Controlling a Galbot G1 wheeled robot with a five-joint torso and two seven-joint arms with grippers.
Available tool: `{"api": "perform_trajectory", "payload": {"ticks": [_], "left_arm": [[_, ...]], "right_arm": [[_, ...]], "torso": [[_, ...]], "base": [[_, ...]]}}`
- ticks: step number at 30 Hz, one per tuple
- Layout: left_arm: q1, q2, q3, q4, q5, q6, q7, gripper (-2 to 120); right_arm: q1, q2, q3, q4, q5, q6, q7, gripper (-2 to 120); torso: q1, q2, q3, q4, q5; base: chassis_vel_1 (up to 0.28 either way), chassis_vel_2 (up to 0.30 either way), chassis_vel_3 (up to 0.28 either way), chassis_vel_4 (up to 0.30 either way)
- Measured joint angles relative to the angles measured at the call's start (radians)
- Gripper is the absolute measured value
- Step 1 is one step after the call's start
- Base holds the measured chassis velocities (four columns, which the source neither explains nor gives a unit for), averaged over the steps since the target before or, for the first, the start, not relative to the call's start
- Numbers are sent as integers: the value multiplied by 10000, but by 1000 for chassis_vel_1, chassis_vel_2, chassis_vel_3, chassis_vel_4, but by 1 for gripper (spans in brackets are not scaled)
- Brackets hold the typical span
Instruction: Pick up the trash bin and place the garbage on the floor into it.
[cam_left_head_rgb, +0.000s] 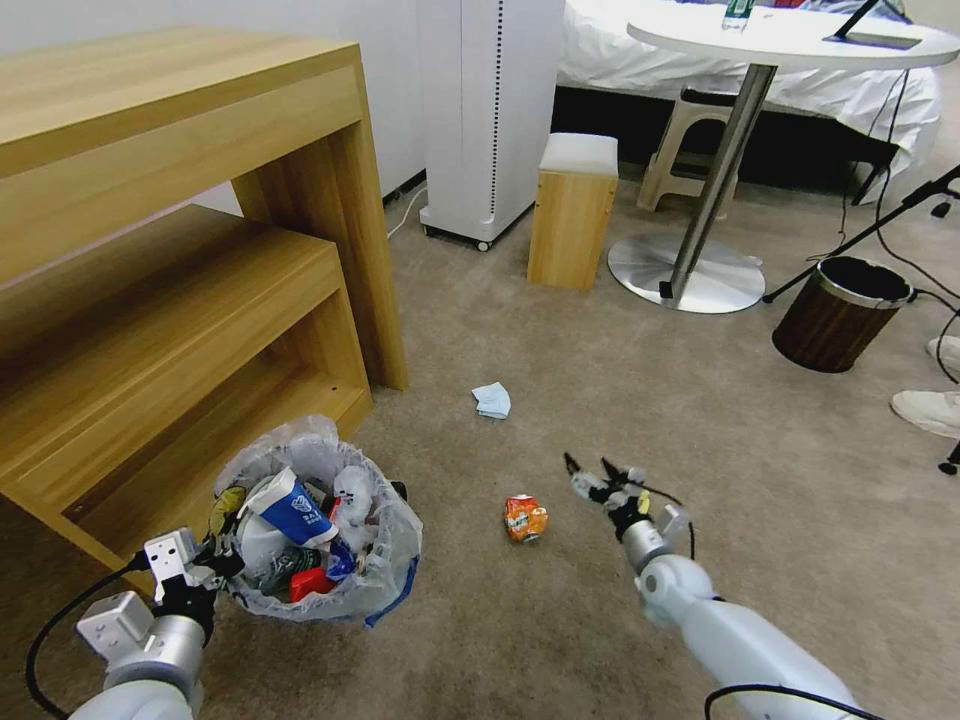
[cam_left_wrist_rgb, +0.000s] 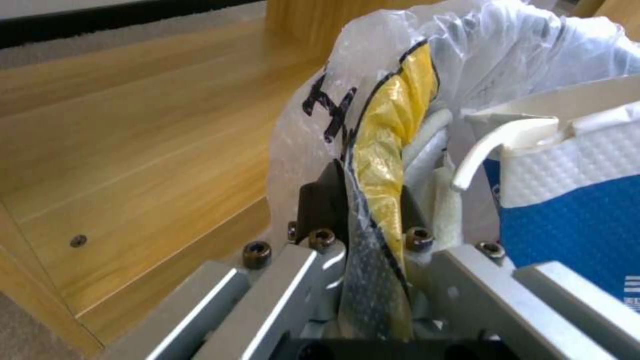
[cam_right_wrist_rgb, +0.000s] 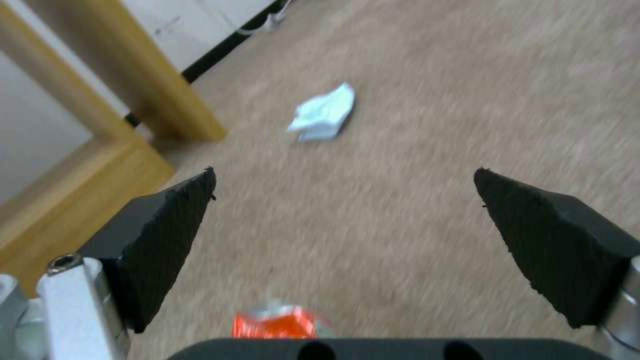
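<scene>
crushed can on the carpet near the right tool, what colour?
Orange with white and green markings; the crushed can shows best in the head view, just left of the open right tool.

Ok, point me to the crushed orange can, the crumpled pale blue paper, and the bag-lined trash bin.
Crushed orange can (cam_left_head_rgb: 525, 518): head view, middle of its body.
Crumpled pale blue paper (cam_left_head_rgb: 492, 400): head view, its centre.
Bag-lined trash bin (cam_left_head_rgb: 385, 580): head view, the bag-covered outer wall.

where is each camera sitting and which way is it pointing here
Head view: on the head, looking forward and down at the floor; both arms show, left gripper on the trash bin, right gripper open.
Left wrist view: along the left gripper clamping the bin's rim.
Right wrist view: past open fingers at the carpet.
Shared: head and right wrist views show the orange crushed can and blue crumpled paper.
</scene>
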Motion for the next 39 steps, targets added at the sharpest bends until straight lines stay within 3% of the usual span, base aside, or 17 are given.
{"api": "perform_trajectory", "payload": {"ticks": [13,25,30,39], "left_arm": [[-137,36,19,176,-125,-29,-29,3],[-203,-33,70,283,-100,-64,-30,3],[-209,-53,91,284,-93,-81,-15,3],[-147,-62,97,252,-94,-106,5,3]], "right_arm": [[105,1350,-649,-1365,253,459,-920,99],[-845,1073,-83,-763,274,581,-1032,96],[-854,1058,-37,-1161,211,672,-1404,89],[-531,1515,-30,-1983,17,693,-1490,93]], "torso": [[0,0,0,4,6],[0,0,0,1,2],[0,1,-1,2,3],[0,0,-1,4,4]], "base": [[0,0,0,0],[0,0,0,0],[0,0,0,0],[0,0,0,0]]}}
